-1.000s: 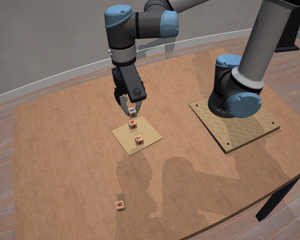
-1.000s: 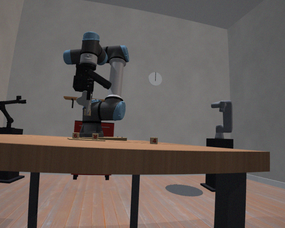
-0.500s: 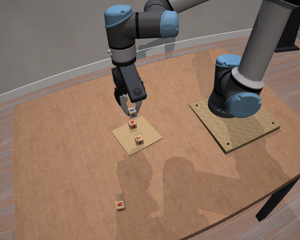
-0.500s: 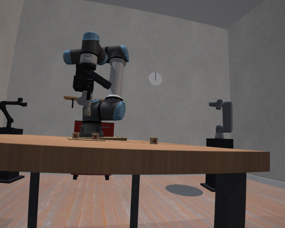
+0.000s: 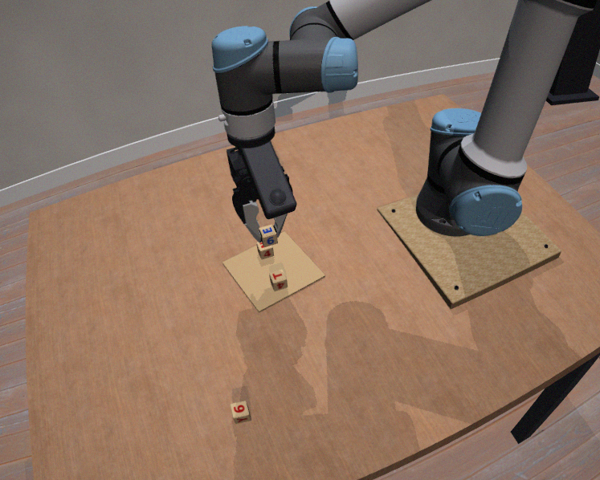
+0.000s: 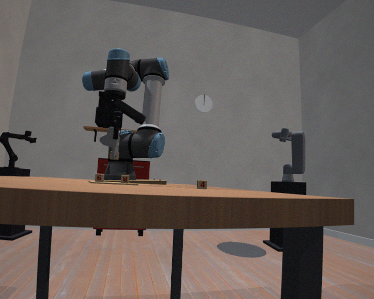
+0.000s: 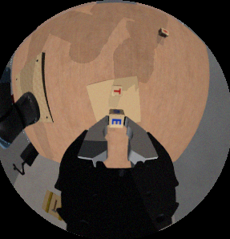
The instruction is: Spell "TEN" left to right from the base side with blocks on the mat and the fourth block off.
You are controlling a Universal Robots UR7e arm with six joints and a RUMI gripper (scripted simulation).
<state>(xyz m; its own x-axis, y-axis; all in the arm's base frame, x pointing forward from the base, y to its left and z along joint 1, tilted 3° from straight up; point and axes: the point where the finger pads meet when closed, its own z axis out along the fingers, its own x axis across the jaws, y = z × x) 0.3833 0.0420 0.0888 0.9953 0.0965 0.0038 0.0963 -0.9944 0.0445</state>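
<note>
My gripper (image 5: 269, 238) (image 6: 114, 155) (image 7: 115, 116) is shut on the E block (image 5: 268, 235) (image 7: 116, 121), whose blue E faces up. It holds this block above the mat (image 5: 303, 264) (image 7: 94, 90). The N block (image 5: 265, 252) (image 6: 99, 177) stands on the mat; in the top view the held block covers most of its top, and the wrist view hides it. The T block (image 5: 278, 279) (image 6: 124, 178) (image 7: 117, 91) stands on the mat with a red T up, apart from the N block with a gap between. The fourth block (image 5: 240, 412) (image 6: 201, 184) (image 7: 163, 32) lies off the mat, red 6 up.
The arm's base stands on a wooden board (image 5: 496, 274) (image 7: 42, 88) to the right of the mat in the top view. The table (image 5: 135, 310) carries everything. The fourth block is far from the mat, toward the bottom of the top view.
</note>
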